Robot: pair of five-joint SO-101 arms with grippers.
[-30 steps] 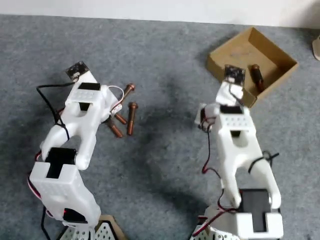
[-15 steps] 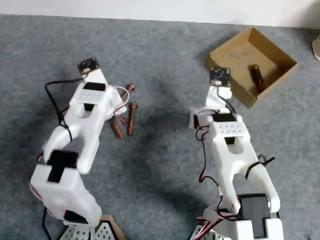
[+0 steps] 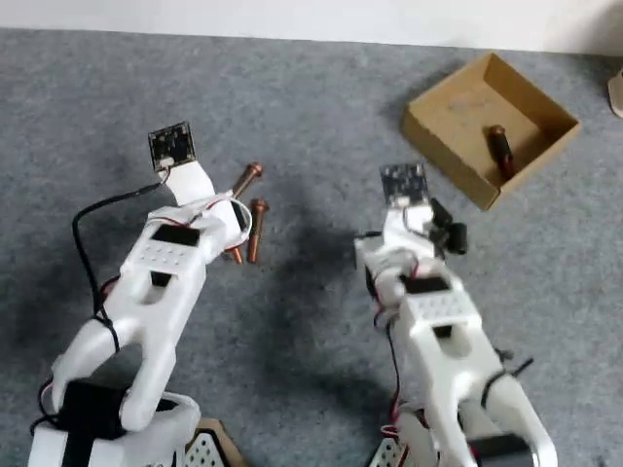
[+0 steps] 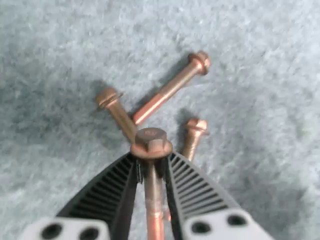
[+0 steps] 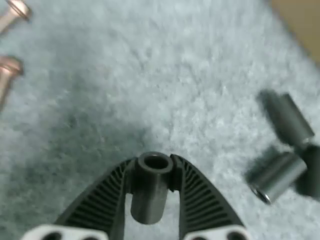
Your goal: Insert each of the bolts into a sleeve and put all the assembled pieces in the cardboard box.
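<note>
A grey, carpet-like counter [image 3: 321,117] carries everything. The left arm [image 3: 161,282] stretches from the near left edge toward the middle left of the counter, and the right arm [image 3: 438,321] stretches from the near edge toward the centre. The box [image 3: 458,92] sits open near the far right corner, turned at an angle, with one assembled piece [image 3: 499,148] lying against its near right wall. The left end effector [image 4: 151,156] is closed tight on a bolt [image 4: 151,141], the hex head sticking out past the fingertips and the shank running back between the jaws, its tail end cut off at the frame edge. The right end effector [image 5: 152,167] is clamped on a sleeve [image 5: 150,192], whose open bore faces outward. Three loose bolts [image 4: 170,90] lie on the counter just under the held one; two of them touch at an angle, and where they meet shows just beyond the held bolt's head. From above, the left arm's wrist covers part of this pile. Two loose sleeves [image 5: 277,176] lie near each other on the counter to the right of the right arm, and a third dark piece beside them is cut off by the frame. From above, a dark shape [image 3: 450,233] just beside the right arm's wrist is hard to make out.
</note>
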